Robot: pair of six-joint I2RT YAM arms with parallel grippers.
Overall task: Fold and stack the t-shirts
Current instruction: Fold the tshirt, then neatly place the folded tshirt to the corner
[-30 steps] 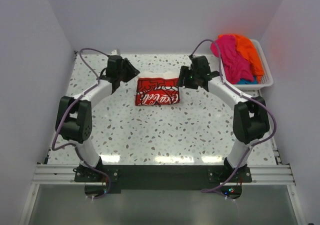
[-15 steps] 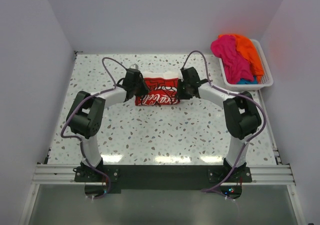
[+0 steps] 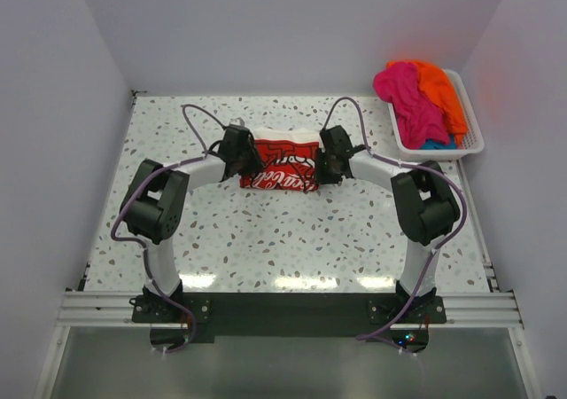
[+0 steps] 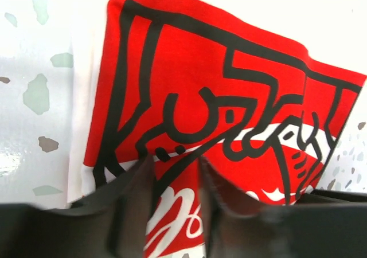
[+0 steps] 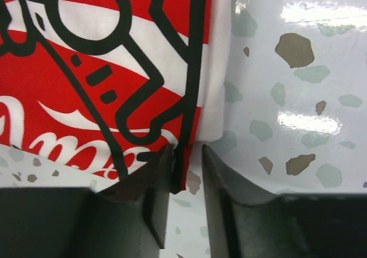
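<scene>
A folded cream-white t-shirt [image 3: 282, 164] with a red and black print lies mid-table. My left gripper [image 3: 251, 161] is at its left edge. In the left wrist view the printed cloth [image 4: 229, 69] fills the narrow gap at the left gripper [image 4: 175, 163], and a pinch cannot be made out. My right gripper [image 3: 320, 165] is at the shirt's right edge. There the right gripper [image 5: 186, 152] stands slightly open. The shirt's near corner [image 5: 86, 51] touches only its left finger [image 5: 160, 172], and bare table shows in the gap. More t-shirts, pink [image 3: 403, 97], orange [image 3: 440, 93] and teal [image 3: 434, 143], lie in the basket.
A white slatted basket [image 3: 474, 137] sits at the back right corner against the right wall. The speckled table [image 3: 292, 239] has a metal rail along the front and walls on three sides. Cables loop above both wrists.
Both grippers moved down onto the shirt's left and right edges. In the last half second they barely shifted, and the shirt's near edge moved slightly.
</scene>
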